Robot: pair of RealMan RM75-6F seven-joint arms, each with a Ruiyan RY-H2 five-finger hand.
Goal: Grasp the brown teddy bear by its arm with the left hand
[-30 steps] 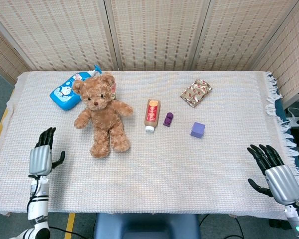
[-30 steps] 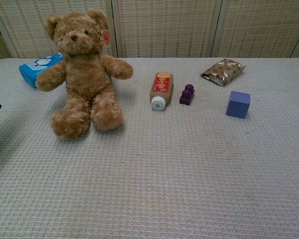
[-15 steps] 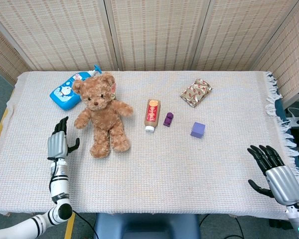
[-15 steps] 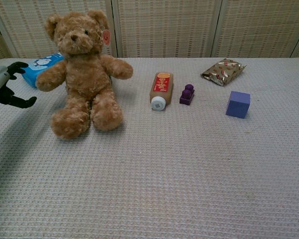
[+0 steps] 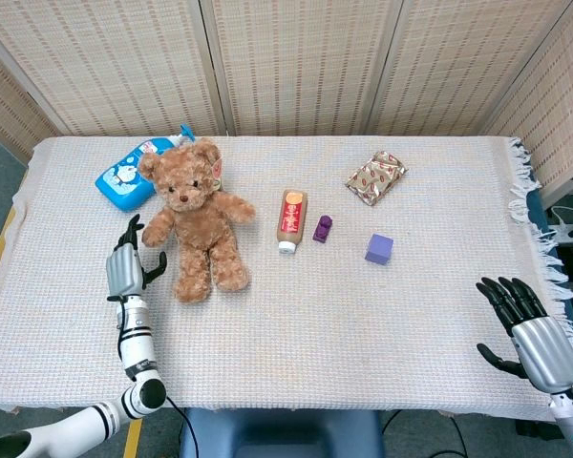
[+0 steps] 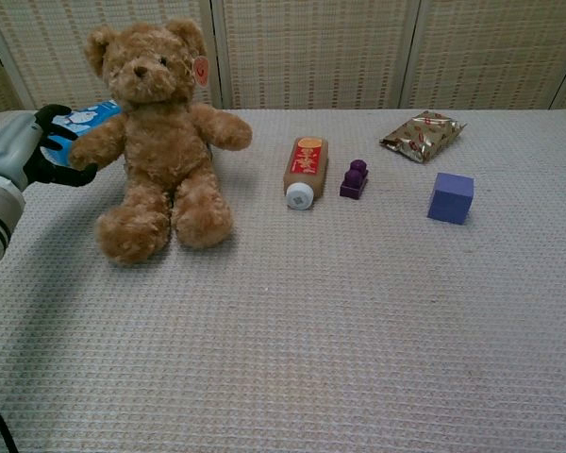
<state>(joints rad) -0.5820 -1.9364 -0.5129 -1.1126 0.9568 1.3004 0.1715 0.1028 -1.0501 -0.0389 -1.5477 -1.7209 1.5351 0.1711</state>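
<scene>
The brown teddy bear (image 5: 195,218) (image 6: 158,142) sits upright at the left of the table, arms spread out to both sides. My left hand (image 5: 126,266) (image 6: 28,151) is open beside the bear's outstretched arm (image 6: 92,146), its dark fingers spread and just short of the paw. Nothing is in its grasp. My right hand (image 5: 530,328) rests open at the table's near right corner, far from the bear, and shows only in the head view.
A blue bottle (image 5: 130,175) lies behind the bear's left side. An orange bottle (image 5: 290,219), a small purple block (image 5: 322,228), a lilac cube (image 5: 379,249) and a foil snack packet (image 5: 375,176) lie to the right of the bear.
My left hand has moved forward and rightward from the table's left edge up to the bear's arm. The right hand and all objects have stayed put.
</scene>
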